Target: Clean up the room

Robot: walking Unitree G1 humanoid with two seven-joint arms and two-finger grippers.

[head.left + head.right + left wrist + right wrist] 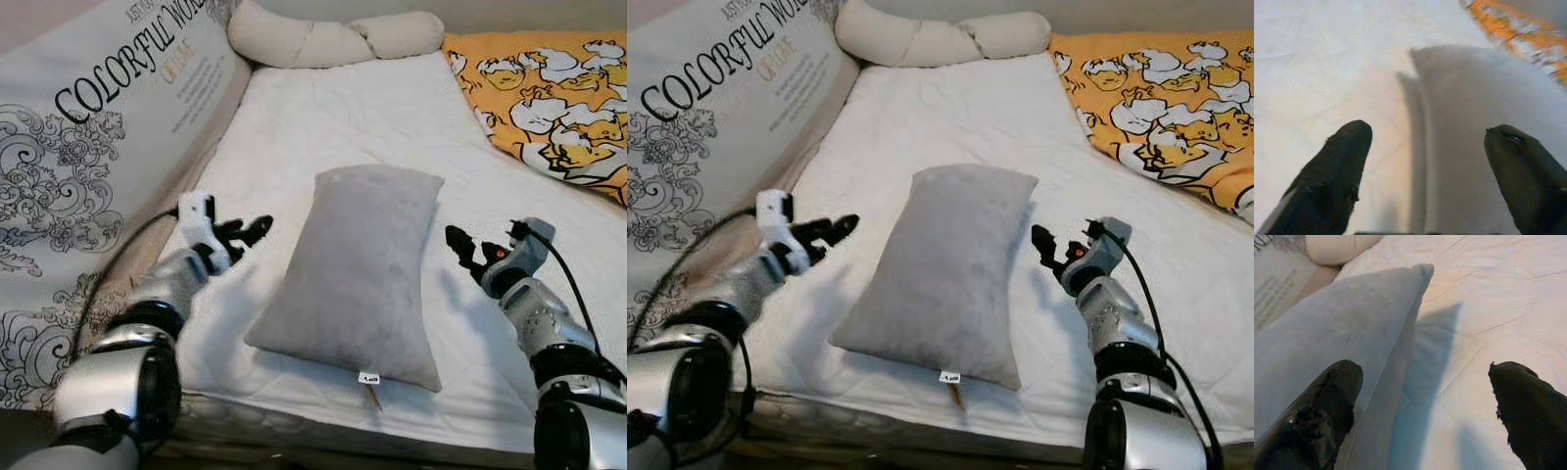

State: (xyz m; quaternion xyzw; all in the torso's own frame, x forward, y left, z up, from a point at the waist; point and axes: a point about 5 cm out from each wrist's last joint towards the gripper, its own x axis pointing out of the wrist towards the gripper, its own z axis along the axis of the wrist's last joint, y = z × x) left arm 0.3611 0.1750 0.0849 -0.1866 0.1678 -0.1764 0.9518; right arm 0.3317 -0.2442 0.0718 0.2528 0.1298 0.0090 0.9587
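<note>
Grey rectangular plush pillow (355,272) lies flat mid white quilted mattress (323,117), near front edge. Left gripper (245,235) beside pillow's left edge, right gripper (462,249) beside right edge; both spread wide, empty. Likely light, soft, squashy; best pinched at side edges.

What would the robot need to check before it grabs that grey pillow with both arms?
1. Left gripper open: ok, fingers spread.
2. Right gripper open: ok, fingers spread.
3. Grippers on either side of the pillow: ok, one on each long side, neither touching it.
4. Pillow free of clutter: ok, it lies alone on the white mattress.
5. Pillow safely on the bed: ok, though its tagged end lies near the front edge.
6. Where the pillow belongs: cannot tell.
</note>
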